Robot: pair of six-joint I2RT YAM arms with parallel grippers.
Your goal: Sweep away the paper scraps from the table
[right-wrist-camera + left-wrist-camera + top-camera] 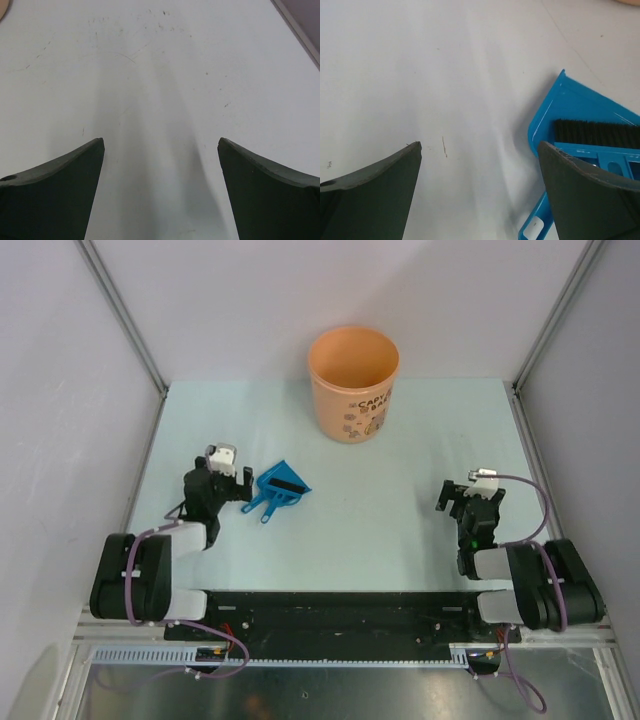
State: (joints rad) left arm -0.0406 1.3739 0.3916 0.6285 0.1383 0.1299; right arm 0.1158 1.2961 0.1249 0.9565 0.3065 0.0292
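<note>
top external: the table (380, 520) lies pale mint under both arms, with a black rail along its near edge. the left gripper (228, 480) sits low over the left part of the table with its jaws spread wide and nothing between them. its inner finger is just beside the handle end of a blue dustpan (283, 488); whether it touches cannot be told from here. a small brush (284, 483) with dark bristles lies inside the dustpan. the right gripper (470, 498) sits over the right part of the table, well apart from the dustpan, also spread and holding nothing. an orange bucket (353, 383) stands upright at the far middle of the table.

left wrist: the left gripper (480, 150) is released, its two dark fingers (375, 195) far apart with only bare table (420, 75) between them. the dustpan (580, 102) lies at the right of the view, partly behind the right-hand finger, which covers part of its handle; contact cannot be told. the brush (595, 132) rests in the pan, bristles toward the pan's open lip.

right wrist: the right gripper (161, 142) is likewise released, fingers (270, 195) wide apart, gripping nothing. between and beyond them is bare table (160, 65), marked with faint scuffs and specks. a sliver of the orange bucket (4, 7) shows at the top left corner.
</note>
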